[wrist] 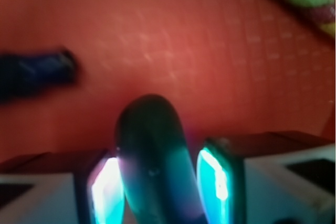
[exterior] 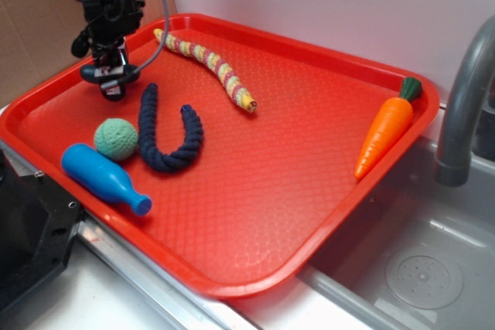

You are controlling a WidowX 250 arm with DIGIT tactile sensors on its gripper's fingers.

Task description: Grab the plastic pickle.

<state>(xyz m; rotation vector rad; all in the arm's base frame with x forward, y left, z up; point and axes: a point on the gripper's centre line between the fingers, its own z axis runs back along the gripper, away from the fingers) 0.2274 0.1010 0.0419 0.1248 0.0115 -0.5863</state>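
Place: red tray (exterior: 255, 191) sits next to a grey sink (exterior: 418, 268) with a dark tap (exterior: 464, 90); a white wall is behind.

Robot claw: gripper (exterior: 113, 86) is low over the far left corner of the tray, pointing down.

Pickle: plastic pickle (wrist: 155, 166) is right between the two claw fingers (wrist: 107, 190) in the wrist view. It is dark green and shiny, and its round end pokes out past the tips. In the exterior view the claw mostly hides it.

Claw state: fingers are at the pickle on both sides, but I cannot tell if they pinch it tight.

Other toys: navy rope (exterior: 166, 133) bent like a U, green yarn ball (exterior: 116, 138), blue bottle toy (exterior: 104, 178), striped rope (exterior: 209, 63) and toy carrot (exterior: 384, 127) all lie on the tray, apart from the claw.

Step now: I think the fingers have closed on the pickle and the claw is now moving off with it.

Next move: keep the fingers closed so the pickle stays snug, and carry on lifting. The pickle looks smooth, so it could slip out if the squeeze is weak.
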